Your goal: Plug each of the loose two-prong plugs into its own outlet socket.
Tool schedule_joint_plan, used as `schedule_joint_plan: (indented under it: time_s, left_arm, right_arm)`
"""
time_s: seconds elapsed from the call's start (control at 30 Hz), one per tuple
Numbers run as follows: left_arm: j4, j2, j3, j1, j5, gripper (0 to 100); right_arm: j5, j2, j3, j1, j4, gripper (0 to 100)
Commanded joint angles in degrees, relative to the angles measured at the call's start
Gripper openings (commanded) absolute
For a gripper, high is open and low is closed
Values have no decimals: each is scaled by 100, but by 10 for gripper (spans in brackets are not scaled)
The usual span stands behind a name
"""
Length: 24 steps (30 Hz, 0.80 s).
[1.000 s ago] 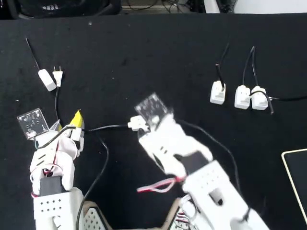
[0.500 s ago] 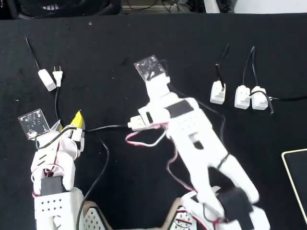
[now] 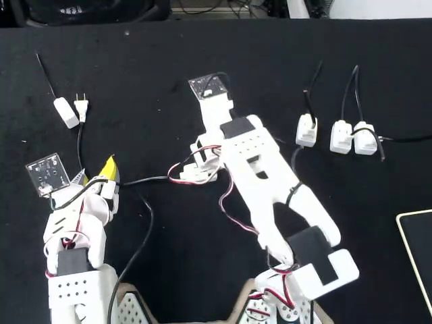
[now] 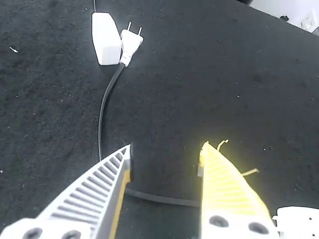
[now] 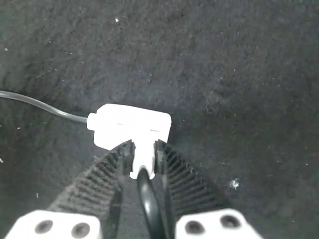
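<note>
Swung up from lower centre, the right arm [image 3: 270, 182] spans mid-frame, bringing its right gripper [image 5: 143, 149] to the outlet socket [image 5: 130, 125], jaws clamped on a plug [image 5: 143, 162] to seat it. Left gripper [image 4: 165, 147] waits agape, lower left; second socket [image 3: 66, 112] and loose plug [image 3: 82, 106] lie upper left.

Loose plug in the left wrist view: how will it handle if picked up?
The plug looks small, so probably light and rigid. Its black cable curves loosely, so it likely trails and tugs. The socket beside it may get nudged.
</note>
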<state>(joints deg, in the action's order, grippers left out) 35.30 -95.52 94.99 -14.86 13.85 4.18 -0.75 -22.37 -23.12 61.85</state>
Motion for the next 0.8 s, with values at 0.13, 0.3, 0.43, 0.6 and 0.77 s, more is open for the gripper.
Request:
schedule_joint_plan:
  time_s: [0.13, 0.3, 0.43, 0.6, 0.77]
  left_arm:
    - [-114, -53, -48, -31, 79, 220]
    - [-114, -53, -48, -31, 79, 220]
    - [-114, -53, -48, -31, 79, 220]
    - [-123, -53, -48, -31, 79, 220]
    - [-123, -53, -57, -31, 79, 220]
  right_arm:
    - [0, -13, 286, 105, -79, 10]
    - [0, -57, -453, 202, -1196, 10]
    - [-9, -409, -971, 185, -1670, 10]
    - [0, -637, -954, 193, -1222, 10]
    - [0, -611, -532, 193, -431, 10]
